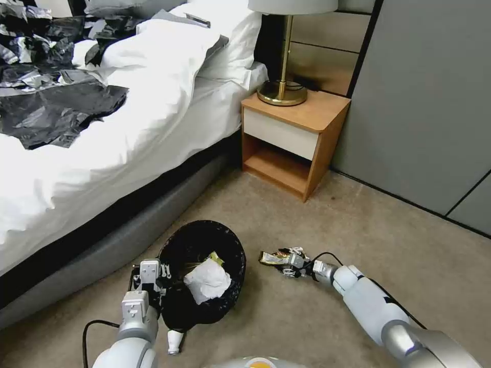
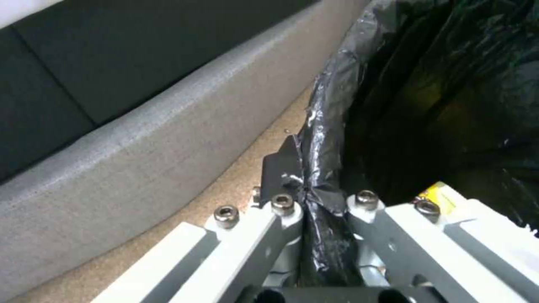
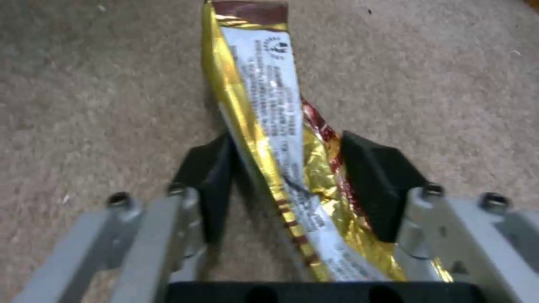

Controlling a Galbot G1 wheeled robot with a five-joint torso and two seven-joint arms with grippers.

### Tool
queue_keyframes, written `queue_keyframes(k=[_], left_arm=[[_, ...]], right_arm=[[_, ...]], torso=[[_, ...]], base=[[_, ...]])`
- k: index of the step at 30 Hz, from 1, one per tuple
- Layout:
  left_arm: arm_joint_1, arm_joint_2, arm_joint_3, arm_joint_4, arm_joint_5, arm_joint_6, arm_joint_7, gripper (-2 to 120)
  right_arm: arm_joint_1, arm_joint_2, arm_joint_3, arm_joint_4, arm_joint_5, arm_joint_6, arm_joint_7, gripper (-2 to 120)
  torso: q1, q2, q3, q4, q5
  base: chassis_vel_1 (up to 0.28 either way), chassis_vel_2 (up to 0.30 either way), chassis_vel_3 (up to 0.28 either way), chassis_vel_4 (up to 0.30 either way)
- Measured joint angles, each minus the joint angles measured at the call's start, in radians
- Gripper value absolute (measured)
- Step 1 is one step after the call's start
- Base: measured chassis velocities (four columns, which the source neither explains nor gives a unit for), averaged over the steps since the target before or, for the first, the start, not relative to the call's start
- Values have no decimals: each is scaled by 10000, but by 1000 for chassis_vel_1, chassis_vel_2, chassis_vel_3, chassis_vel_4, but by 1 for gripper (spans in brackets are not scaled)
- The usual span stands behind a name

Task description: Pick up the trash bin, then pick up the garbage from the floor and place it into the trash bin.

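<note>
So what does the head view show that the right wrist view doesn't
Head view alone: the trash bin with a white paper wad inside, the left gripper clamped on its bag-lined rim, a small white bottle on the carpet, the bed, the nightstand and its lamp.

Right wrist view alone: the printed text on the gold snack wrapper and the dark pads either side of it.

Both: the right gripper around that wrapper, over the carpet.
</note>
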Motion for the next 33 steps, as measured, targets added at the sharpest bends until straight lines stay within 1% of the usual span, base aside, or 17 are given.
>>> queue_keyframes(k=[1,3,4,5,7,8,10,11,12,14,23,26,28,30,31,32,33], left_arm=[[0,0,0,0,0,0,0,1],[12,-19,15,0,6,-12,0,1],[12,-19,15,0,6,-12,0,1],[27,-21,16,0,12,-23,0,1],[35,-14,13,0,14,-28,0,1],[35,-14,13,0,14,-28,0,1],[15,-1,11,-12,13,-28,0,1],[-9,0,12,-24,13,-28,0,1],[-9,0,12,-24,13,-28,0,1],[-40,2,27,-30,14,-28,0,1],[-119,107,53,-20,13,7,0,1],[-183,125,83,-15,9,40,2,1],[-189,127,87,-12,7,43,3,1],[-224,151,100,36,2,60,6,1],[-224,151,100,36,2,60,6,1],[-233,161,102,57,2,63,6,1],[-243,173,119,95,2,67,6,1]], right_arm=[[0,0,0,0,0,0,0,47],[-6,50,30,-109,28,-21,-10,39],[-6,50,30,-109,28,-21,-10,39],[-27,57,44,-128,52,-32,-16,30],[-64,58,51,-125,76,-47,-33,21],[-64,58,51,-125,76,-47,-33,21],[-129,34,51,-37,227,-63,-47,13],[-147,7,59,20,314,-65,-47,6],[-147,7,59,20,314,-65,-47,6],[-182,-48,61,114,499,-63,-48,0],[-540,-324,27,748,1711,-5,-26,0],[-1048,-638,-34,1833,2739,-174,103,0],[-1150,-701,-34,2092,2892,-222,151,0],[-1802,-1062,3,3737,3775,-576,455,0],[-1802,-1062,3,3737,3775,-576,455,0],[-2094,-1227,63,4579,4167,-813,617,0],[-2527,-1481,196,6101,4809,-1181,916,0]], torso=[[0,0,0,0,0],[0,0,0,1,0],[0,0,0,1,0],[-1,0,0,3,4],[0,0,0,4,4],[0,0,0,4,4],[0,0,0,3,5],[0,0,0,2,2],[0,0,0,2,2],[0,0,0,0,1],[0,0,0,1,1],[0,0,0,1,2],[0,-1,0,1,2],[0,0,0,0,2],[0,0,0,0,2],[0,0,1,1,4],[0,0,0,0,2]], base=[[0,0,0,0],[0,0,0,0],[0,0,0,0],[0,0,0,0],[0,0,0,0],[0,0,0,0],[0,0,0,0],[0,0,0,0],[0,0,0,0],[0,0,0,0],[0,0,0,0],[0,0,0,0],[0,0,0,0],[0,0,0,0],[0,0,0,0],[0,0,0,0],[0,0,0,0]])
